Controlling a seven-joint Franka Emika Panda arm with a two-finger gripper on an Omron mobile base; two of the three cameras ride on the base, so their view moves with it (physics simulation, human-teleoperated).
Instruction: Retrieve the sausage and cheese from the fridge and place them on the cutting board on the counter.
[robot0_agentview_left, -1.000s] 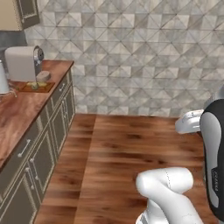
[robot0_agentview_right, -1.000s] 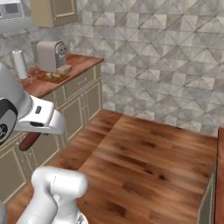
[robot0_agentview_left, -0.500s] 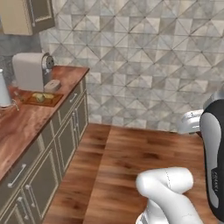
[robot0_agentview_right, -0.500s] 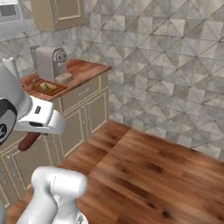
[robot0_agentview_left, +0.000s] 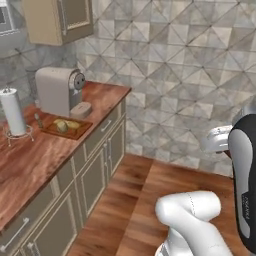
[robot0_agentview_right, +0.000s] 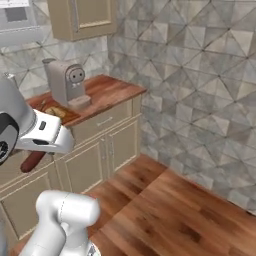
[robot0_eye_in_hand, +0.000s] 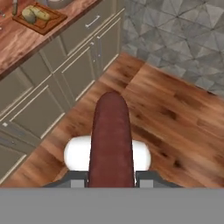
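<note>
Reddish-brown sausage (robot0_eye_in_hand: 111, 138) sits clamped in my end effector (robot0_eye_in_hand: 111, 183), sticking straight out along the hand view over the wood floor (robot0_eye_in_hand: 175, 109). From the right base view the sausage's dark red end (robot0_agentview_right: 33, 161) pokes out below my white hand, in front of the beige cabinets (robot0_agentview_right: 95, 155).

Tabletop (robot0_agentview_left: 30, 165): reddish wood grain, running along the left wall over panelled cabinet doors with silver handles. It ends near the corner with the tiled wall (robot0_agentview_left: 190, 75).

Cutting board (robot0_agentview_left: 66, 128): small, reddish-brown, lying flat on the tabletop just in front of the coffee machine (robot0_agentview_left: 59, 90). Two yellowish pieces of food (robot0_agentview_left: 66, 125) rest on it; I cannot tell what they are. The hand view shows the same board (robot0_eye_in_hand: 40, 18) at the upper left, well apart from the sausage.

Paper-towel roll (robot0_agentview_left: 13, 113): upright on its wire stand, left of the board, near it but not touching. A small slim item (robot0_agentview_left: 38, 120) stands between roll and board; too small to identify.

Upper cabinet (robot0_agentview_left: 61, 20) hangs above the coffee machine.
</note>
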